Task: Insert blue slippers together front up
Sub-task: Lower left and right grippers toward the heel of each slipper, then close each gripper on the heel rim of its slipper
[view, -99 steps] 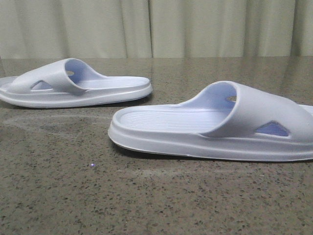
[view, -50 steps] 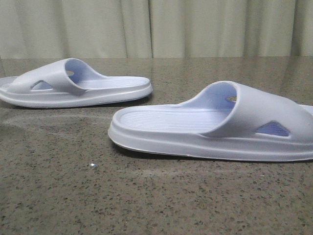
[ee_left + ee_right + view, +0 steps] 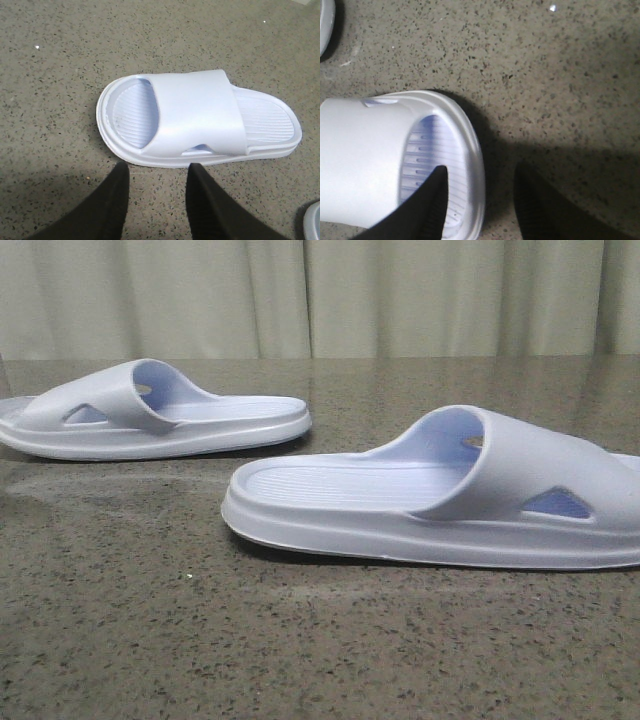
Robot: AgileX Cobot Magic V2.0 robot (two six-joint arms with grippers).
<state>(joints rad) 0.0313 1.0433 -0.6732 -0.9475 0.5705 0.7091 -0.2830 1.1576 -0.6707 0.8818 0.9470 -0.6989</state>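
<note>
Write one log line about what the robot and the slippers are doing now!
left gripper: open, above left slipper | right gripper: open, one finger over right slipper rim | slippers: apart, flat on table

Under me spreads a speckled stone table [image 3: 330, 640], grey-brown with dark flecks and a soft sheen that catches pale streaks of light on its left side. At the far edge of it hangs a cream curtain [image 3: 400, 295] in long upright folds, running the whole width from left to right. A tiny bright speck [image 3: 187, 577] lies on the near left part of the table.
</note>
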